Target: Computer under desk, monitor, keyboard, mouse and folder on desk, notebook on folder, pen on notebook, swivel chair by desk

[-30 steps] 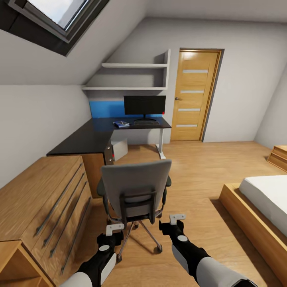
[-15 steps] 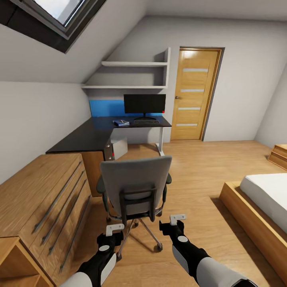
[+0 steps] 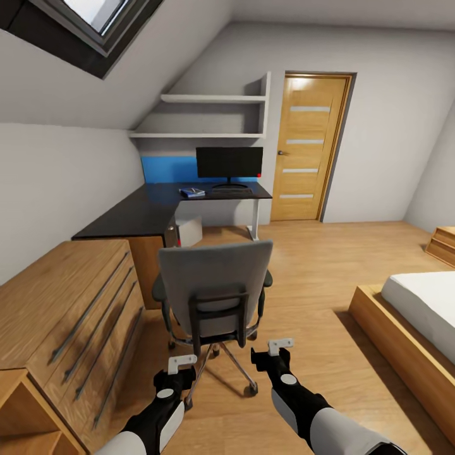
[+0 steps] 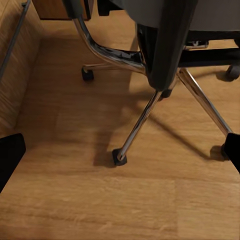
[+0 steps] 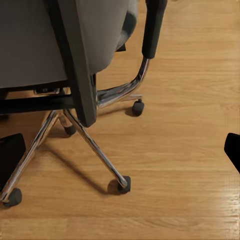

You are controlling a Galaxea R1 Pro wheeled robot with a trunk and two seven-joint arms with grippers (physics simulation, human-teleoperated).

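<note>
The swivel chair stands just ahead with its grey back toward me, and that back hides the seat. Both grippers hang low behind it, open and empty: the left gripper near the chrome base, the right gripper beside a castor. Farther off is the black desk with the monitor on it and the keyboard in front. A flat blue folder lies left of the keyboard. The grey computer sits under the desk. Mouse, notebook and pen are too small to make out.
A wooden dresser runs along the left, close to the chair. A bed in a wooden frame is on the right. Open wood floor lies between them, leading to the door. Wall shelves hang above the desk.
The whole view has shifted slightly as the camera moved closer; the chair looks a little larger. Both grippers hold the same pose and stay open.
</note>
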